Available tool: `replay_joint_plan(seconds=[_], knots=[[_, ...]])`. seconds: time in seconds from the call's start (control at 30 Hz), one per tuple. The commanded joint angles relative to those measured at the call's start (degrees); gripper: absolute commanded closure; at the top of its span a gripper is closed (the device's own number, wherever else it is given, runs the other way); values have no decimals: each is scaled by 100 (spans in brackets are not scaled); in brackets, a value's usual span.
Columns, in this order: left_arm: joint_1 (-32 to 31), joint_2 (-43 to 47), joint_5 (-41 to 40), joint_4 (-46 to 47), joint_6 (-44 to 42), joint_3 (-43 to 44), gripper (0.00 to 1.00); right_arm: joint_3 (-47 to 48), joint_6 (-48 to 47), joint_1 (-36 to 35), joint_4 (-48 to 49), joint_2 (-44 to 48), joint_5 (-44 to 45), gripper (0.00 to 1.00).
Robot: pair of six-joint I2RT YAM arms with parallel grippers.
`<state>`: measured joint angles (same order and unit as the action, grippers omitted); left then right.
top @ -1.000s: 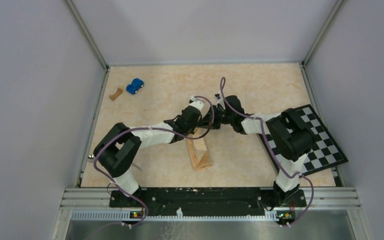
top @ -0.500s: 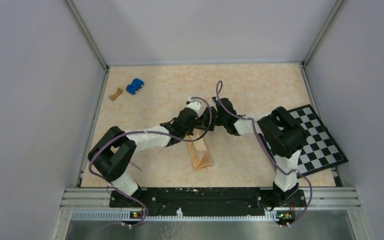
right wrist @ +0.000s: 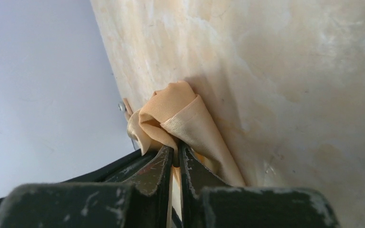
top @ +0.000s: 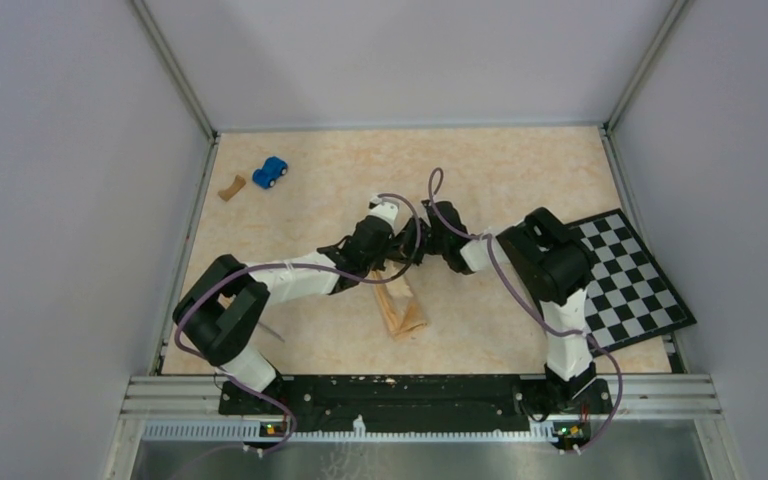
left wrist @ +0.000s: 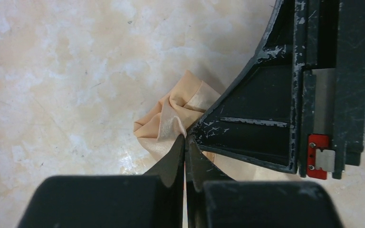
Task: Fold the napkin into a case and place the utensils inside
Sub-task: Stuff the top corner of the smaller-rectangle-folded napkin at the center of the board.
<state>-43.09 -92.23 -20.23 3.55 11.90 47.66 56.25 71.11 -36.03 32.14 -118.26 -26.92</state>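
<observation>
I have the napkin (top: 401,308) lying on the table (top: 520,170) a little nearer than its middle, running roughly from 12 to 6 o'clock. The left gripper (left wrist: 185,140) and right gripper (right wrist: 175,151) meet at its 12 o'clock end, each pinched onto the cloth. The checkerboard (top: 640,285) lies at the napkin's 3 o'clock against the table's right edge. The toy car (top: 270,172) sits well apart between 10 and 11 o'clock, with a scrap (top: 231,187) just beside it at its 8 o'clock.
</observation>
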Motion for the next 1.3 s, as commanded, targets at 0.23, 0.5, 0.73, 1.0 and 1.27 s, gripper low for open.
replay_joint_plan(seconds=[0.23,0.5,0.73,1.0,1.27], knots=[[108,374,5,328,59,-208,100,-731,-551,275,893,843,-772,69],[107,411,80,291,80,-192,100,-708,-925,307,729,831,-800,64],[110,459,140,295,75,-191,100,-295,-969,295,686,509,-858,74],[108,377,258,404,96,-186,100,187,-1110,165,278,244,-729,87],[108,461,222,476,188,-174,100,219,-1056,-133,318,-148,-529,100]])
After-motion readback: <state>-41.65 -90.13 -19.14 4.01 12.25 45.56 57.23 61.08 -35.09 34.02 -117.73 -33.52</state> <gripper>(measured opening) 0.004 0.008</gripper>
